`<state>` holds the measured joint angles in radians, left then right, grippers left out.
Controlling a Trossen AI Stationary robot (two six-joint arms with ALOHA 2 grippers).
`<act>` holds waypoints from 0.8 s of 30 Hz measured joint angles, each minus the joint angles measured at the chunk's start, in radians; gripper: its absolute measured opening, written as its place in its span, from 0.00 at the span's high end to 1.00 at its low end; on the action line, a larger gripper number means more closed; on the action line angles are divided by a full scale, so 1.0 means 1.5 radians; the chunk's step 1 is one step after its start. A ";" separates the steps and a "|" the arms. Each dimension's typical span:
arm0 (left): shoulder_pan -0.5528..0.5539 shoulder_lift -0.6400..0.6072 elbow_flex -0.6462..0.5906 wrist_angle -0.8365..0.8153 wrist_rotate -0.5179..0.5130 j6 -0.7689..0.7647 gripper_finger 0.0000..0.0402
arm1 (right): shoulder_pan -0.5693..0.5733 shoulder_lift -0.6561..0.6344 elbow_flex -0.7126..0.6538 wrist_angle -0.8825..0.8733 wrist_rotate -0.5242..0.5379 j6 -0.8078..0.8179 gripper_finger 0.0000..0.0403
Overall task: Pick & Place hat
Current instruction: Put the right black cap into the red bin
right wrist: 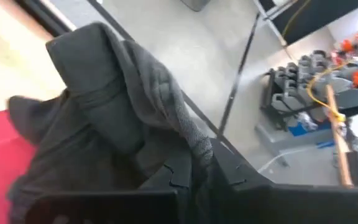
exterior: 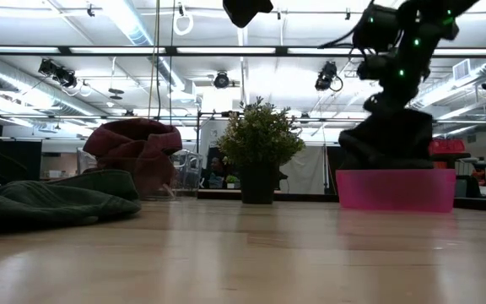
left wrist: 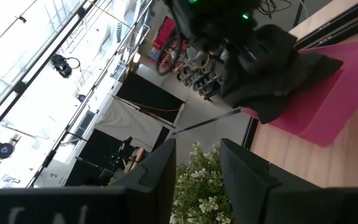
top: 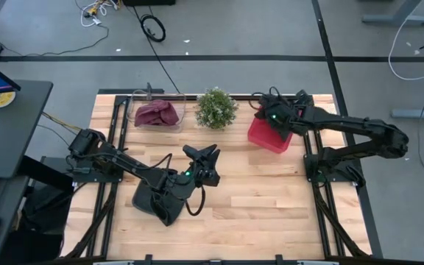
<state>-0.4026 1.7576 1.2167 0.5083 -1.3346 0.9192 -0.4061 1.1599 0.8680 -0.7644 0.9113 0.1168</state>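
A dark grey hat (right wrist: pixel 110 118) hangs from my right gripper (right wrist: pixel 207 165), which is shut on it over the pink bin (exterior: pixel 395 192) at the table's far right. The hat's lower part (exterior: pixel 388 139) reaches down into the bin. Another dark hat (top: pixel 155 202) lies flat on the table near the left. My left gripper (left wrist: pixel 197 168) hovers above the table's middle (top: pixel 206 154), open and empty, pointing level toward the plant and the bin. My right gripper pinches a bunched fold of the dark hat's cloth (right wrist: pixel 188 140) between its two fingers, slanting down from above. The hat hangs slack below the fingers, its lower part resting in the pink bin (left wrist: pixel 328 106).
A small potted plant (top: pixel 216 108) stands at the far middle. Left of it, a clear container holds a maroon hat (top: pixel 158 114). Bare wood lies between the plant, the bin and the near edge.
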 joint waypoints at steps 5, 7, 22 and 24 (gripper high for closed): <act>0.000 0.000 0.000 0.000 0.000 0.000 0.68 | 0.000 0.000 -0.075 0.069 -0.036 -0.013 0.95; 0.000 0.000 0.000 0.000 0.000 0.000 0.68 | 0.000 0.000 -0.097 0.070 -0.044 -0.004 0.95; 0.009 0.000 0.000 -0.006 0.037 -0.017 0.68 | 0.019 0.000 -0.201 0.158 -0.220 -0.013 0.95; 0.009 0.000 0.000 -0.006 0.037 -0.017 0.68 | 0.018 0.000 -0.213 0.176 -0.243 -0.016 0.95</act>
<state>-0.3892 1.7576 1.2167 0.4992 -1.2785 0.8932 -0.3797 1.1595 0.5484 -0.5010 0.5465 0.0922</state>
